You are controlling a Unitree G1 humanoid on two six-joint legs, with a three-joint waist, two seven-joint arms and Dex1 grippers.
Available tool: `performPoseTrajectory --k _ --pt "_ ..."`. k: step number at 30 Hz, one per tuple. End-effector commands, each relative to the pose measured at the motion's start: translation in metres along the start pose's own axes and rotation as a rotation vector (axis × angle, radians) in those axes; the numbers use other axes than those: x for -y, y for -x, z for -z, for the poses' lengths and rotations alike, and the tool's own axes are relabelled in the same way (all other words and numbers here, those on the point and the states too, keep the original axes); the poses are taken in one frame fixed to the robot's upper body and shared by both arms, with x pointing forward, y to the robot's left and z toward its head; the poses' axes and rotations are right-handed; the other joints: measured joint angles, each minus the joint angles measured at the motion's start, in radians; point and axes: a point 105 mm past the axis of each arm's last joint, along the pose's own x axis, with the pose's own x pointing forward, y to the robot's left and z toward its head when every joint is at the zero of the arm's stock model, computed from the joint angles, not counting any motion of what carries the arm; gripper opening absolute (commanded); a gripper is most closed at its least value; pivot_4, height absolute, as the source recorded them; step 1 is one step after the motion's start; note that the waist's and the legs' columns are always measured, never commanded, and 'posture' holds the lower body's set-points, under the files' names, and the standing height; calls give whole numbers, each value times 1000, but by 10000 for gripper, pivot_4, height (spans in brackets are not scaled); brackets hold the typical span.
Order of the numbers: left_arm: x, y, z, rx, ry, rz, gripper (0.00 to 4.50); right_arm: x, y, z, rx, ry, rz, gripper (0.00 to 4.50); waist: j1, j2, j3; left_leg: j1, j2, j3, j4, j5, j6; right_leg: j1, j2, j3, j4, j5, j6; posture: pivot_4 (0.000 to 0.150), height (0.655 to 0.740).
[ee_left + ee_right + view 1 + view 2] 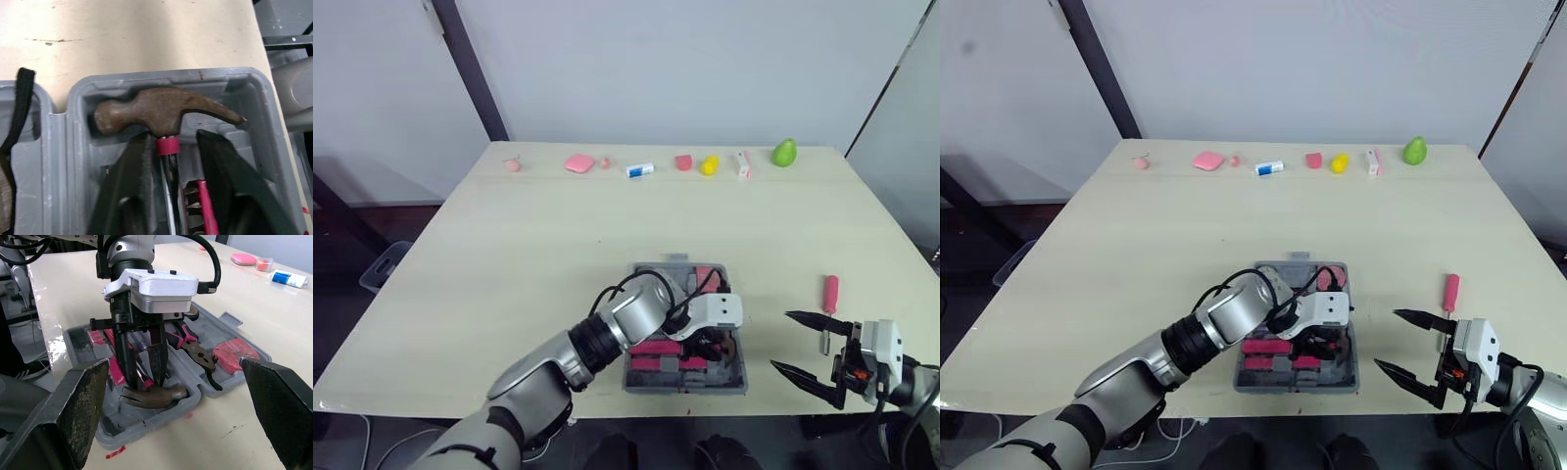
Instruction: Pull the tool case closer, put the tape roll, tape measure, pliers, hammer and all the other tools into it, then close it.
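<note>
The grey tool case [737, 380] lies open near the table's front edge. A hammer [161, 115] with a rusty head rests in its moulded slot. My left gripper [173, 139] reaches down into the case, open, its fingers on either side of the hammer's shaft just behind the head. Pink-handled pliers [195, 350] and a pink rounded item [234, 352] also lie in the case. To the case's right, my right gripper [781, 341] hovers open and empty, with a pink-handled screwdriver [829, 294] on the table just beyond it.
Small objects line the table's far edge: a green pear [784, 153], a yellow piece [709, 165], a blue-and-white tube [639, 169] and pink pieces [578, 163]. The case sits close to the front edge, and bare tabletop spreads to its left.
</note>
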Motion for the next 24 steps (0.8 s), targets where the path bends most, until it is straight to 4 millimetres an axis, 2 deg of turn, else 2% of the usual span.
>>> performPoseTrajectory --k 1,11,16,21,24 --pt "-1 5 -9 22 -41 -18 14507 -1 0 -10 25 41 -8 45000 -1 0 0 0 0 0 0 0 0 0 0 0 0 0 0 1500 7400" --pt "-4 34 -18 86 -91 -43 14507 -1 -3 -10 29 42 -13 45000 0 0 0 0 0 0 0 0 0 0 0 0 0 0 0 1500 7400" --pt "-12 50 -24 265 -93 -79 14507 -1 -3 -10 32 42 -12 45000 -1 0 0 0 0 0 0 0 0 0 0 0 0 0 0 1500 7400" --pt "-15 64 -9 377 -83 -78 14507 -1 -5 -9 34 40 -15 45000 -1 1 0 0 0 0 0 0 0 0 0 0 1 0 0 1500 7400" --pt "-14 70 1 449 -62 -54 6146 0 -7 -9 36 42 -17 45000 0 1 0 0 0 0 0 0 0 0 0 0 1 0 0 1500 7400"
